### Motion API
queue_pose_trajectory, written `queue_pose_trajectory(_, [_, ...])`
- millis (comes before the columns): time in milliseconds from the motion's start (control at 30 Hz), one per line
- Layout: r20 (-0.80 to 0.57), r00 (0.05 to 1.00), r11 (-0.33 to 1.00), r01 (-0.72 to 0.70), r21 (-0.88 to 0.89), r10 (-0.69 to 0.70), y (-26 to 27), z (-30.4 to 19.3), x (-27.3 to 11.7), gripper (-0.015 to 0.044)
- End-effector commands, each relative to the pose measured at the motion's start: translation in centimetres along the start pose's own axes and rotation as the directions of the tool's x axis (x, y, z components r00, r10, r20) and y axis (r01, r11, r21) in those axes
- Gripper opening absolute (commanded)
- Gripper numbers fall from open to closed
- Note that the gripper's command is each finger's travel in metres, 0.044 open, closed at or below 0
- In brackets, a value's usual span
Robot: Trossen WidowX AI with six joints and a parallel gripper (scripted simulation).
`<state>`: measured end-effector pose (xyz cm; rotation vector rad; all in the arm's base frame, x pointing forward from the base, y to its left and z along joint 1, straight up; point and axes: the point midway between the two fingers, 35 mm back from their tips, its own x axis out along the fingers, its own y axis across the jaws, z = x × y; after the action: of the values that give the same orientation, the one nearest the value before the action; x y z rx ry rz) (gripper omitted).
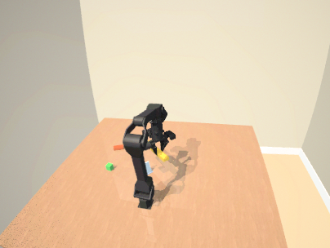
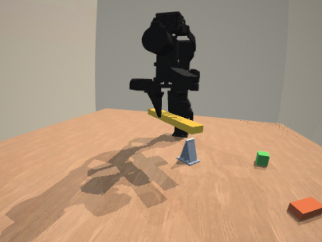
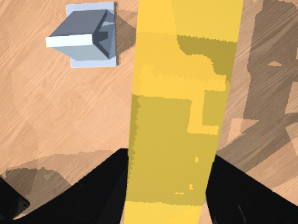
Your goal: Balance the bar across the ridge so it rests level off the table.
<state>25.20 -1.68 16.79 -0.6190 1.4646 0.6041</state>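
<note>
My gripper (image 1: 159, 151) (image 2: 165, 115) (image 3: 166, 160) is shut on the yellow bar (image 1: 162, 156) (image 2: 181, 122) (image 3: 175, 120), with a finger on each long side. The bar is held in the air above the table, and its shadow lies apart from it. The blue-grey ridge (image 1: 149, 167) (image 2: 191, 150) (image 3: 82, 42) stands upright on the table, on a flat base. In the exterior view the ridge shows below the bar's near end. In the wrist view it lies to the left of the bar, not under it. In the top view the arm partly hides the ridge.
A green cube (image 1: 109, 166) (image 2: 262, 159) and an orange-red block (image 1: 118, 148) (image 2: 306, 208) lie on the wooden table (image 1: 229, 196) (image 2: 223, 215), off to one side of the ridge. The arm's base (image 1: 144, 202) stands close to the ridge.
</note>
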Motion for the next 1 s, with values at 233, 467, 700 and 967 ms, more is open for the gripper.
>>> queue_pose_trajectory(233, [0.003,1.000,0.998,-0.002,-0.067,0.002,4.2,1.0,0.2,0.0000])
queue_pose_trajectory(467, [0.004,1.000,0.995,-0.003,-0.100,0.003,5.9,1.2,0.4,0.0000])
queue_pose_trajectory(700, [0.004,1.000,0.995,-0.003,-0.100,0.003,6.0,1.3,1.2,0.0000])
queue_pose_trajectory(967, [0.004,1.000,0.995,-0.003,-0.100,0.003,6.0,1.3,2.6,0.0000])
